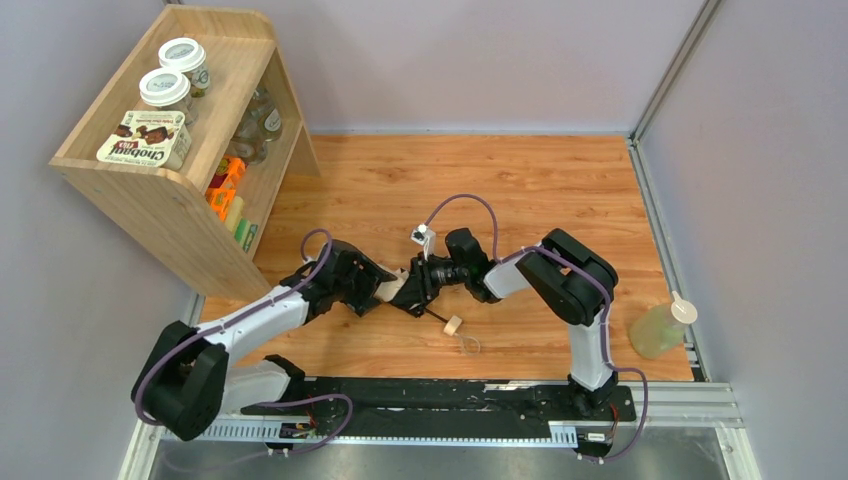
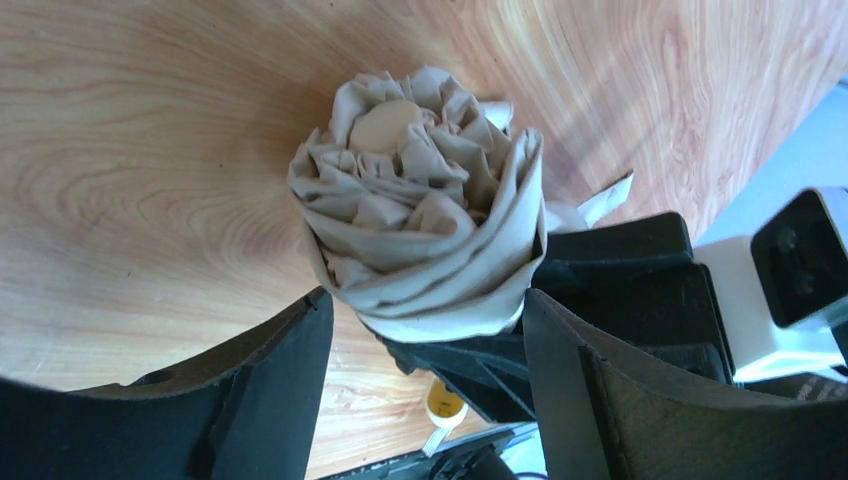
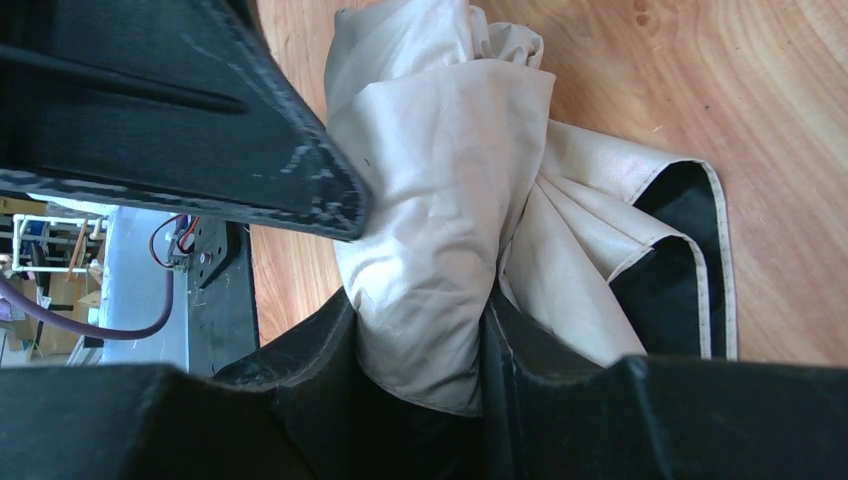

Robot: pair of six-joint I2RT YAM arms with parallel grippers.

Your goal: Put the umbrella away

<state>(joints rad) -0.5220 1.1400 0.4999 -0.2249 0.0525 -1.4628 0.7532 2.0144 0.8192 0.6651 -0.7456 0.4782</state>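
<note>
Out on the counter [image 1: 560,190], the umbrella [image 2: 420,230] sat loosely bundled, not yet put away. Right jaws were clamped on its canopy, and left jaws stood open around its top end. By my reckoning, tidying and stowing it remained.

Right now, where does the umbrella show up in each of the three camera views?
Top external: the umbrella lies mid-table where the arms meet, its cream handle toward the near edge.
Left wrist: centre of the frame, rolled fabric seen end-on, between the open jaws of the left gripper.
Right wrist: centre, fabric pinched in the right gripper.
Shared landmark: the wooden tabletop beneath it in every view.
</note>
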